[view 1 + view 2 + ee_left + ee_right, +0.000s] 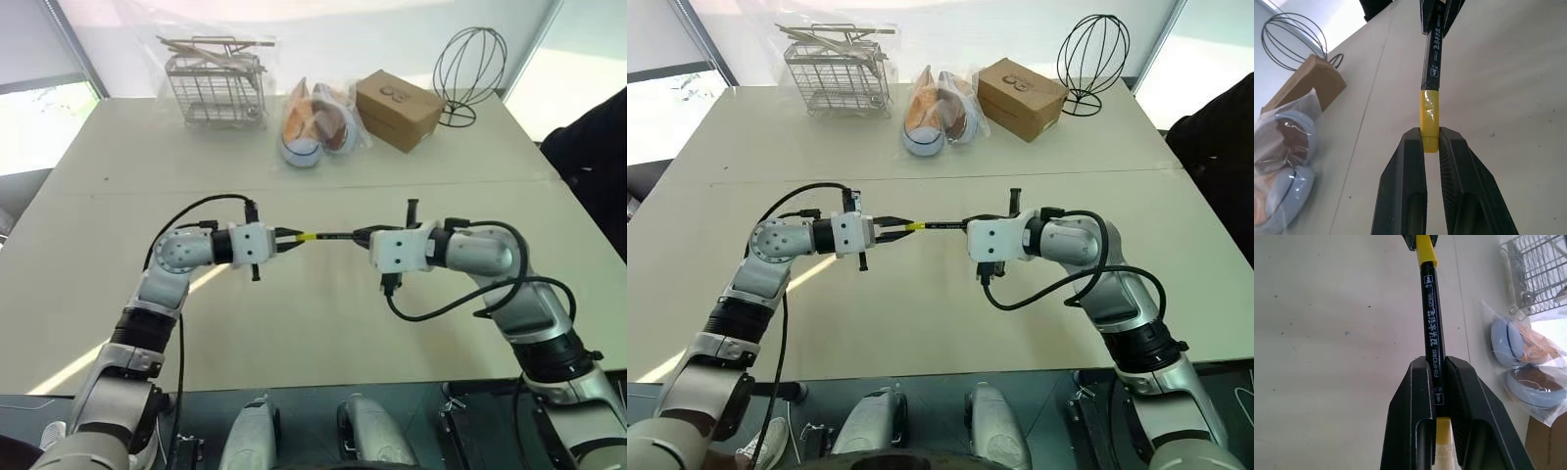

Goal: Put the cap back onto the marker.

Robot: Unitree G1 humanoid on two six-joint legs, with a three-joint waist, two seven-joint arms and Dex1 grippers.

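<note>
From the head view, we are holding the slim black marker (336,236) level above the table between both grippers. In the left wrist view, our left gripper (1430,142) is clamping the small yellow plastic cap (1429,116), apparently seated on the marker. In the right wrist view, our right gripper (1437,372) is pinching the barrel. We judge the capping nearly done; next, a firm push, then release.

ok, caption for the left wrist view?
Left gripper fingers pinch the yellow cap, seated on the black marker held by the right gripper.

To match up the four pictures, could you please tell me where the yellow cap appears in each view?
Left eye: the cap at the left gripper.
Right eye: picture centre.
Left wrist: between the fingertips.
Right wrist: top edge.
Shared landmark: the marker.
</note>
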